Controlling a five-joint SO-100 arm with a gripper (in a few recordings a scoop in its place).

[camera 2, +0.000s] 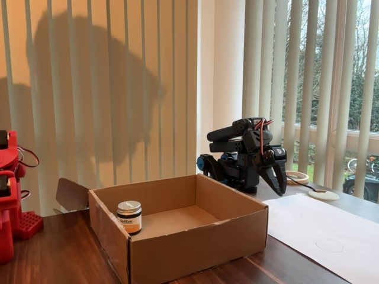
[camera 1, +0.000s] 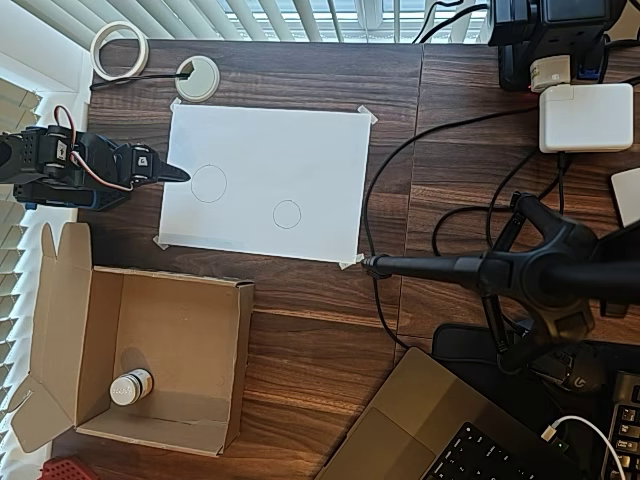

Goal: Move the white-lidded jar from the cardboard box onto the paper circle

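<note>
One jar to move, and it has not been touched: the white-lidded jar (camera 1: 131, 387) stands upright on the floor of the cardboard box (camera 1: 178, 300), tucked into the corner that sits lower left in the overhead view, close to two walls. That corner placement matters; my judgement is that the walls will crowd a sideways approach, so a descent from above over the lid looks the cleaner route. Box flaps are folded outward, leaving the top open for such an entry. The gripper (camera 1: 172, 173) is folded back near the arm's base, its tip pointing at the left edge of the white paper sheet (camera 1: 300, 150), well apart from the box. Its fingers look drawn together to a point and grasp nothing. In the fixed view the gripper (camera 2: 278, 180) hangs tip-down behind the box, clear of the rim. Two pencil circles are drawn on the sheet; the paper circle (camera 1: 287, 214) is the smaller, lying further right in the overhead view, and its inside is bare. The sheet is taped at its corners, presumably so the target does not shift. A cream tape ring (camera 1: 120, 50) and a white disc (camera 1: 197, 77) lie beyond the sheet, out of the path.
</note>
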